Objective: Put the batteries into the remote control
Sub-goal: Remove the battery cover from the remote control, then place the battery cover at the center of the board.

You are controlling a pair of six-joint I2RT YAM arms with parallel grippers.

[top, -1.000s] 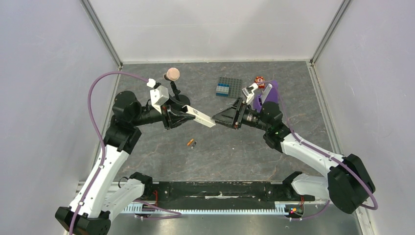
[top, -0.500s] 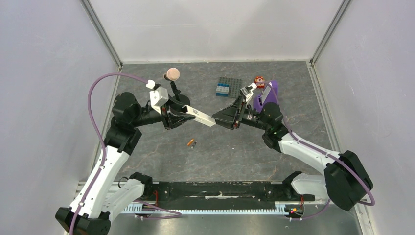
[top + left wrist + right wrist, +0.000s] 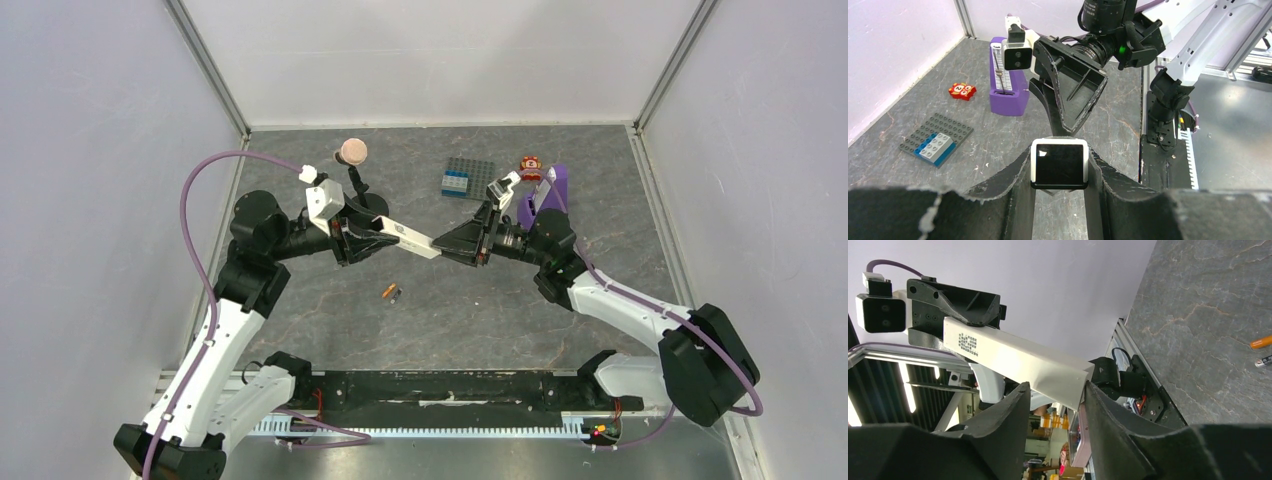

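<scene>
The white remote control [image 3: 408, 237] is held above the table by my left gripper [image 3: 385, 232], which is shut on it. Its dark end [image 3: 1058, 164] shows between the left fingers. My right gripper [image 3: 445, 245] meets the remote's other end; in the right wrist view that end [image 3: 1060, 382] sits between both fingers and touches them. The two batteries lie on the table below: the orange one [image 3: 386, 291] and the dark grey one [image 3: 396, 294]. They also show at the right edge of the right wrist view, the orange one [image 3: 1260, 342] and the grey one [image 3: 1263, 361].
A purple metronome with a pale scale stands behind the right arm. A grey stud plate [image 3: 468, 178] with blue bricks, a small red block [image 3: 529, 164] and a pink ball on a black stand [image 3: 353, 151] are at the back.
My right gripper has moved slightly left, onto the free end of the remote. The left arm has stayed still; the batteries have not moved.
</scene>
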